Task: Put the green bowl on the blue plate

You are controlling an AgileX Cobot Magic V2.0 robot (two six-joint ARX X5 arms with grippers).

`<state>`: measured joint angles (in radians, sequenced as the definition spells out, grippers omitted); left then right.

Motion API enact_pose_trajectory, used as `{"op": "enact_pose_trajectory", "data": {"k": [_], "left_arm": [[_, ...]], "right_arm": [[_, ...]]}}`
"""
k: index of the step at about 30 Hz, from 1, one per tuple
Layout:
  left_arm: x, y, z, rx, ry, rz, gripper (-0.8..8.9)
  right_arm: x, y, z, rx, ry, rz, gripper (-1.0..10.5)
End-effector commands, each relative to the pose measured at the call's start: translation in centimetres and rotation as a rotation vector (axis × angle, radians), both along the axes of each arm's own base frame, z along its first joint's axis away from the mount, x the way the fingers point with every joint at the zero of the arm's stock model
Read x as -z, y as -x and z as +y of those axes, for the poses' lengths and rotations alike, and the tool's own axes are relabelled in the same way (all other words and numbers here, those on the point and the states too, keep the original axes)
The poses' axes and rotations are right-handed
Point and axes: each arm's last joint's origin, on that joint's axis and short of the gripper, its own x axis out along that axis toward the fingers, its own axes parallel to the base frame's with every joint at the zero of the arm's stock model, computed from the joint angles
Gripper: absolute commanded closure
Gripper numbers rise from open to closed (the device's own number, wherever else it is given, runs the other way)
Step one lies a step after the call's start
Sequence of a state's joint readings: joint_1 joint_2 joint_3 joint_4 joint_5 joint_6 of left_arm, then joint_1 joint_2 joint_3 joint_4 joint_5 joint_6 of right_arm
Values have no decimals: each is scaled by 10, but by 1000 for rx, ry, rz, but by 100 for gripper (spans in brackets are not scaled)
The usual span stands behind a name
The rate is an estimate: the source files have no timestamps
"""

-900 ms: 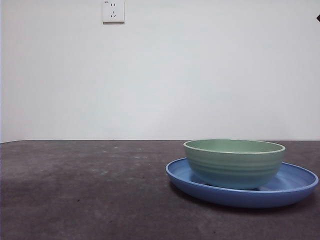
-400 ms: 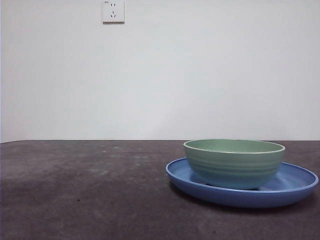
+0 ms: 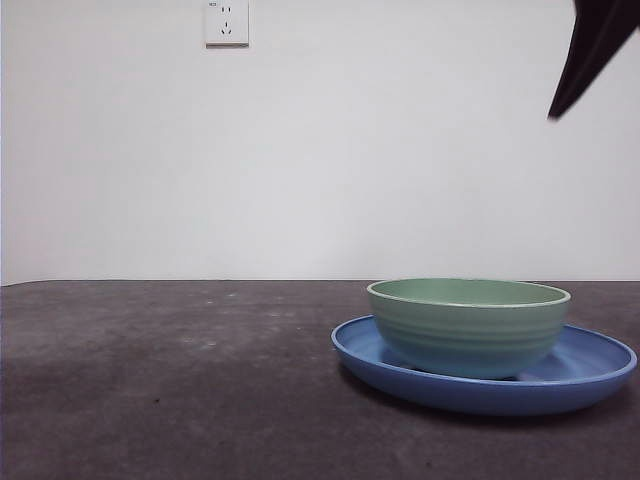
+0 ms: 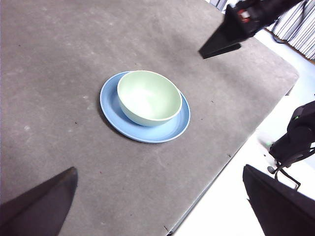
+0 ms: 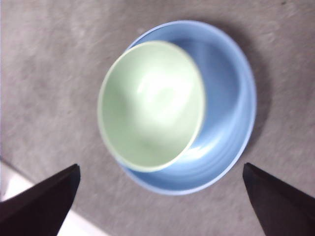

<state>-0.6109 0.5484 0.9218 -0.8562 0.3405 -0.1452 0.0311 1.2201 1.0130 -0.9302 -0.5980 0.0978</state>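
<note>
The green bowl [image 3: 468,325] sat on the blue plate [image 3: 590,372], toward its 9 o'clock side, so the job looked done; both claws hung wide apart, holding nothing.

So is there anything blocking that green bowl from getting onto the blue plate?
Nothing visible does. The green bowl already sits upright on the blue plate, off-centre toward one rim. The right gripper hangs above it, jaws open and apart from it.

R claw [image 5: 157,206] hangs high w/ jaws spread wide (empty); L claw [image 4: 162,206] likewise open, off to the side.
</note>
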Motion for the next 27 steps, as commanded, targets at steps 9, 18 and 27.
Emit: {"op": "enact_pose_trajectory", "data": {"k": [9, 18, 27], "left_arm": [[-3, 0, -1, 8, 12, -9, 215], [-3, 0, -1, 8, 12, -10, 215], [-3, 0, -1, 8, 13, -10, 215]], "right_arm": [[50, -54, -14, 13, 21, 69, 445], [85, -79, -15, 0, 22, 95, 615], [112, -86, -10, -33, 21, 174, 686]]}}
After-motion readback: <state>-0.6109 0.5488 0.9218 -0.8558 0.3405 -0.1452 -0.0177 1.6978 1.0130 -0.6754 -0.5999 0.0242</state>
